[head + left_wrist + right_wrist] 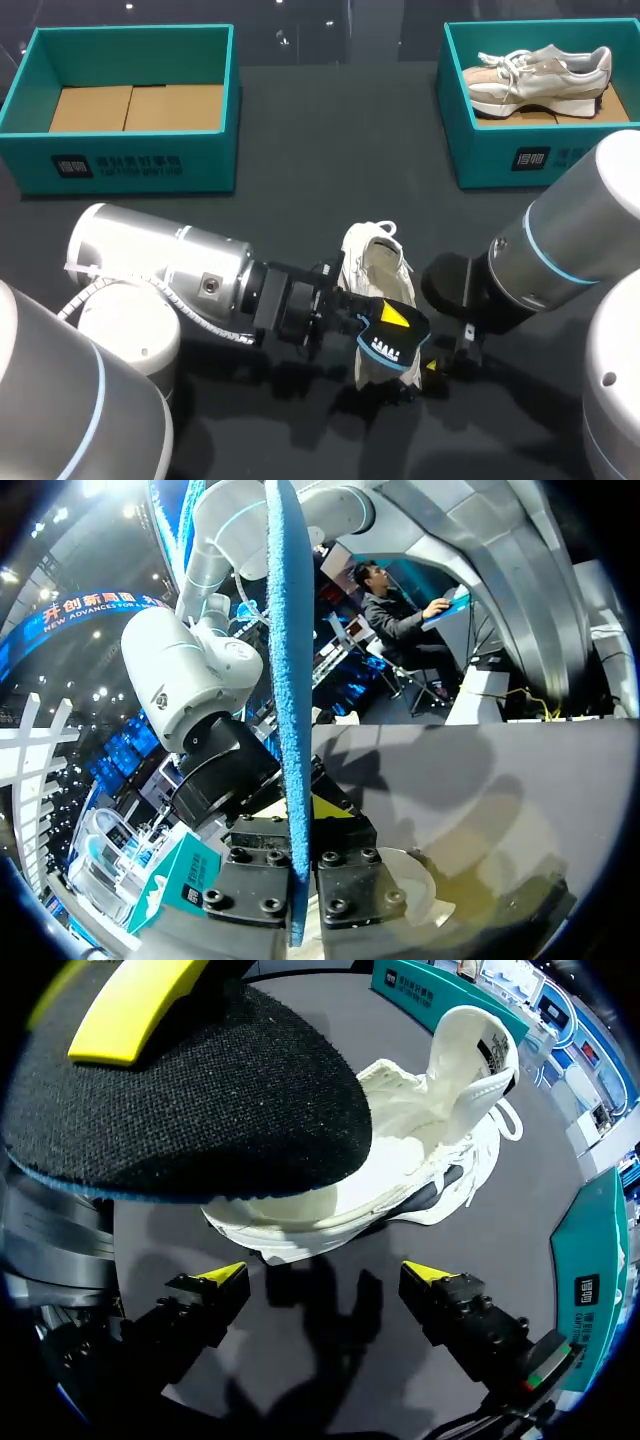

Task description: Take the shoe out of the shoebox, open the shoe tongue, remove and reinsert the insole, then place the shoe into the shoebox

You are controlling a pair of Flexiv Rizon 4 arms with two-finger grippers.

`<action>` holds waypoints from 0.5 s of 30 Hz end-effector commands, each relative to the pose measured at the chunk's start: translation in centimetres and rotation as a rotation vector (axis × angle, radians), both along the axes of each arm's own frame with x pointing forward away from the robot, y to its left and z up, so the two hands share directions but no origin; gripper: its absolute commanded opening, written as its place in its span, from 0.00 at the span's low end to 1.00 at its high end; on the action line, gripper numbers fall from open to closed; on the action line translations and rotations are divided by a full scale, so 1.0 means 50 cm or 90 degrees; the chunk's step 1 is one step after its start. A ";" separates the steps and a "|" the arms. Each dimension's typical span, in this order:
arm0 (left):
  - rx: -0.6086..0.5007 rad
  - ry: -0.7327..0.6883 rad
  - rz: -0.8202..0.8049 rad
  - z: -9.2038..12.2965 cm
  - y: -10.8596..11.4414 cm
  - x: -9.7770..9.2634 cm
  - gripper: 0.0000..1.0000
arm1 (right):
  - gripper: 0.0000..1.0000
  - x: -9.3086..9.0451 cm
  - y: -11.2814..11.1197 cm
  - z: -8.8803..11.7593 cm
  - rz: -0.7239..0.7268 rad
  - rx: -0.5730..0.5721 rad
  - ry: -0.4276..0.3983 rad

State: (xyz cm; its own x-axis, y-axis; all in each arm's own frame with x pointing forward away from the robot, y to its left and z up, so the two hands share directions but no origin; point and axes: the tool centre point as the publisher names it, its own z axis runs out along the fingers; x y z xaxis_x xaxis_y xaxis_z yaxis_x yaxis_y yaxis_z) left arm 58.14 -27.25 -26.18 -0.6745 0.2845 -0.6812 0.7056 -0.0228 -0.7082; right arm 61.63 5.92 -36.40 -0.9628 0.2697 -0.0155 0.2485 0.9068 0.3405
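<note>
A white shoe point(375, 262) lies on the dark table near the middle, its tongue pulled up and its opening bare. My left gripper point(362, 315) is shut on the black insole point(396, 342), which has a blue underside and white marks, and holds it just in front of the shoe's heel. In the left wrist view the insole point(290, 680) stands edge-on between the fingers point(265, 875). My right gripper point(325, 1278) is open low over the table, with the shoe point(440, 1140) ahead of it and the insole point(180, 1090) above it.
An empty teal shoebox point(125, 165) stands at the back left. A second teal shoebox point(470, 140) at the back right holds a beige shoe point(540, 72). Both arms crowd the table's front middle.
</note>
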 end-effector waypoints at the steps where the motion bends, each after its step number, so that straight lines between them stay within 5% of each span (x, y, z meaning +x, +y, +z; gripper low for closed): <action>1: 0.005 0.006 0.008 0.018 0.006 -0.013 0.00 | 1.00 -0.003 -0.002 0.002 0.000 0.001 -0.001; 15: 0.001 0.057 0.050 0.021 0.003 -0.014 0.00 | 1.00 -0.003 -0.002 0.002 0.000 0.001 -0.001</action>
